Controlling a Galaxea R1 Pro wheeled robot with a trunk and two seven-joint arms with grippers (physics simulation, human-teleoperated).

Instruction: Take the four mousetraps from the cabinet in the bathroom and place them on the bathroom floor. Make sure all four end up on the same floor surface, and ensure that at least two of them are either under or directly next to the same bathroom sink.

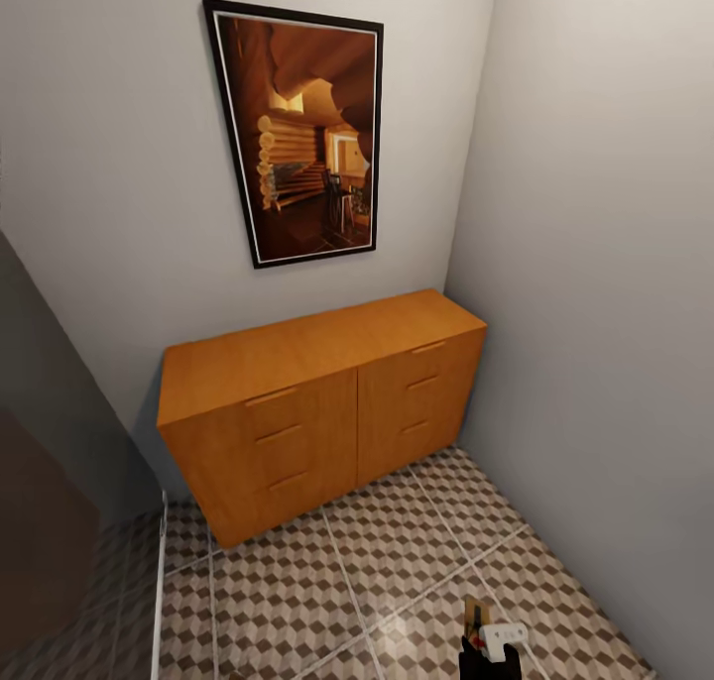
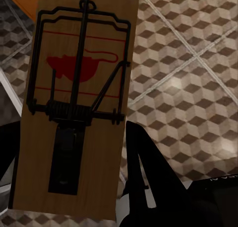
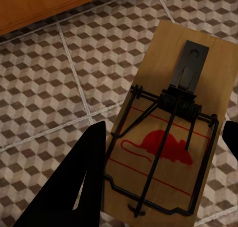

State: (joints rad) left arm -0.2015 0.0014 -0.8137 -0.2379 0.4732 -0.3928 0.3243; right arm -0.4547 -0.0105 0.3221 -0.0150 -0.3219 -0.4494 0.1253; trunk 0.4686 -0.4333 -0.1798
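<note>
On your left a dark smoky glass panel (image 1: 45, 521) edges the head view. Your left gripper (image 2: 69, 187) has a mousetrap (image 2: 74, 103) between its black fingers (image 2: 148, 182), closed against the wooden board's sides; the board bears a red mouse print and a black wire spring bar, and the cube-patterned bathroom floor (image 2: 188, 88) lies beneath it. Ahead, the orange-brown cabinet (image 1: 317, 402) stands against the back wall under a framed picture (image 1: 302, 130), all six drawers closed. Your right gripper (image 3: 163, 157) clamps a second mousetrap (image 3: 173, 132) the same way, one dark finger (image 3: 74, 182) on each long edge, above the tiles near the cabinet's base. In the head view that gripper (image 1: 491, 655) shows low on the right, over the floor (image 1: 327, 591).
</note>
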